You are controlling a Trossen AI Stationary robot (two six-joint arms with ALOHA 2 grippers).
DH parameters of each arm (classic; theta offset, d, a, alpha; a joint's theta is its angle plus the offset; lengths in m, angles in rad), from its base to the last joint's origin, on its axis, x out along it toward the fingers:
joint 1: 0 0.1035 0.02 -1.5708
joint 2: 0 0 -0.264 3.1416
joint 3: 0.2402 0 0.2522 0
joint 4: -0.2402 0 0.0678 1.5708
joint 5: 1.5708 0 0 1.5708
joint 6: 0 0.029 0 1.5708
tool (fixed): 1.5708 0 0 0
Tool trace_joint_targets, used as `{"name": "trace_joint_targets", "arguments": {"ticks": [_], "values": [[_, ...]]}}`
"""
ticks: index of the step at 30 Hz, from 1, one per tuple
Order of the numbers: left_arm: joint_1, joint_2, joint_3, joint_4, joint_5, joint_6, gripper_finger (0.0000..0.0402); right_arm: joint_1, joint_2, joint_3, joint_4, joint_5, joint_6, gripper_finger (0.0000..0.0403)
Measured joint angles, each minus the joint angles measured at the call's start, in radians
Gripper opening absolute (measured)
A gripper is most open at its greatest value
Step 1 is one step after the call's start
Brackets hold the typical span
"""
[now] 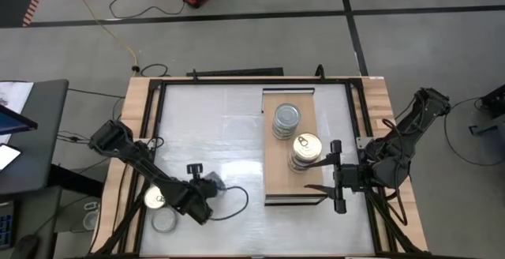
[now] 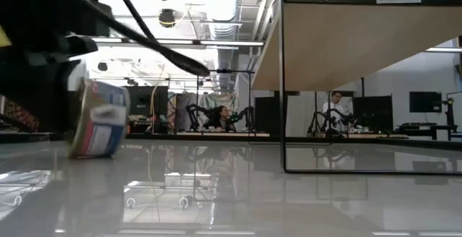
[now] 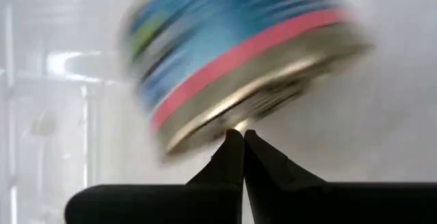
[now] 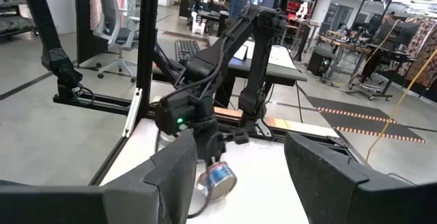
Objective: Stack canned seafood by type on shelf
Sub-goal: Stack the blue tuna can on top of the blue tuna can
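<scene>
The left tool (image 3: 242, 136) was seen clenched, fingertips pressed together with nothing between them, just below the rim of a tilted tin (image 3: 239, 60) w/ blue label and pink band. In the low view that tin (image 2: 97, 119) was tipped on its edge on the worktop (image 2: 238, 194), beside the dark left arm. From above, a gold-lidded tin (image 1: 155, 198) and a silver-lidded tin (image 1: 165, 221) were seen by the left arm at the worktop's near-left part. The right tool (image 1: 338, 177) was held released, jaws apart, nothing gripped, at the shelf's (image 1: 278, 182) right edge. On the shelf, a gold-lidded stack (image 1: 305, 152) stood near the right tool; a silver-lidded stack (image 1: 286, 121) stood just beyond it.
</scene>
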Motion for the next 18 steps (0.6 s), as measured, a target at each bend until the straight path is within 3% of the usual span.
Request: {"name": "trace_joint_targets", "arguments": {"ticks": [2, 5, 9, 12, 18], "values": [[0.006, -0.01, 0.0, 0.028, -0.014, 0.033, 0.0001, 0.0, 0.0, 0.0, 0.0, 0.0, 0.0, 0.0246], [0.008, -0.014, 0.017, 0.041, 0.061, 0.118, 0.0001, 0.0, 0.0, 0.0, 0.0, 0.0, 0.0, 0.0246], [0.013, -0.024, 0.112, 0.004, 0.184, 0.259, 0.0001, 0.0, 0.0, 0.0, -0.004, 0.0, -0.001, 0.0246], [0.013, -0.025, 0.195, 0.002, 0.201, 0.323, 0.0007, 0.0, 0.0, 0.0, -0.005, 0.0, -0.001, 0.0246], [0.012, -0.025, 0.321, -0.011, 0.207, 0.472, 0.0095, 0.0, 0.0, 0.0, -0.019, 0.0, 0.011, 0.0246]]}}
